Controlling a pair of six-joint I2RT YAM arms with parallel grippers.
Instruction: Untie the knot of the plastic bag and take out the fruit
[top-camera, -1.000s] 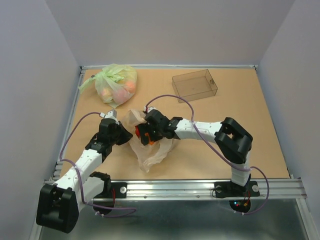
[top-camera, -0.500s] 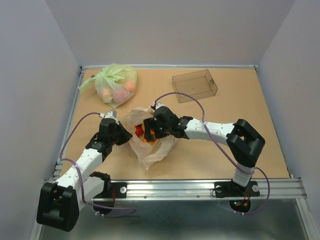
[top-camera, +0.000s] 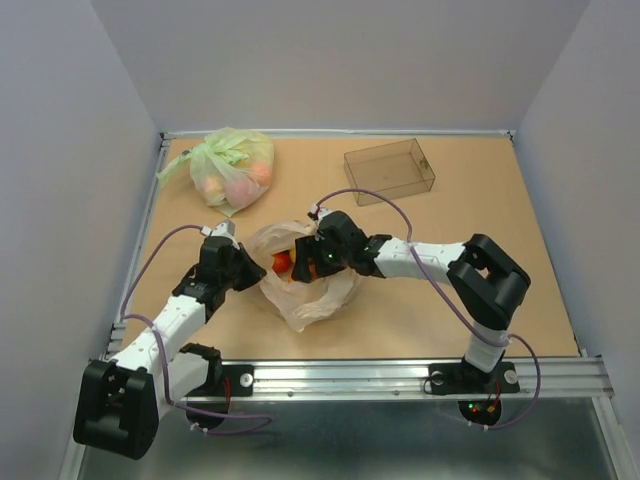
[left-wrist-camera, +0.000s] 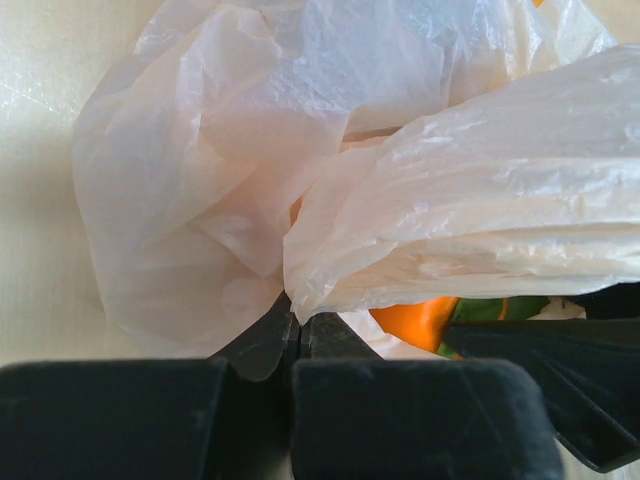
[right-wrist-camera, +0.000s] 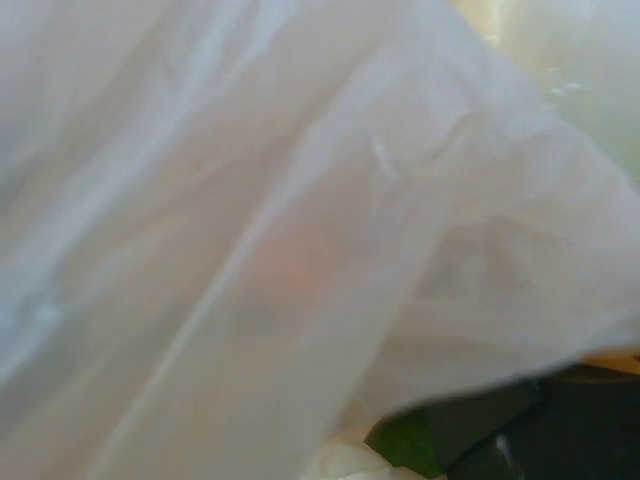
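- Checking the plastic bag (top-camera: 312, 305): found it crumpled mid-table between the two arms, well apart from the green bag (top-camera: 232, 168) and the clear box (top-camera: 390, 172).
- Saw the left gripper (left-wrist-camera: 297, 325) clamped on a fold of film at the bag's left rim (jaws pressed together, film bunched between them).
- Found the right gripper (top-camera: 300, 264) wide open, sunk in the bag mouth, its wrist view veiled by film.
- Spotted the fruit (left-wrist-camera: 415, 318) inside, orange with a green cap, under the upper fold.
- Found no knot in any view; judged the mouth already open.
- Judged the film light, limp, slippery and easily torn; best pinched at a rim fold.
- Judged the fruit hard, glossy and prone to roll; best gripped across the middle, clear of film.
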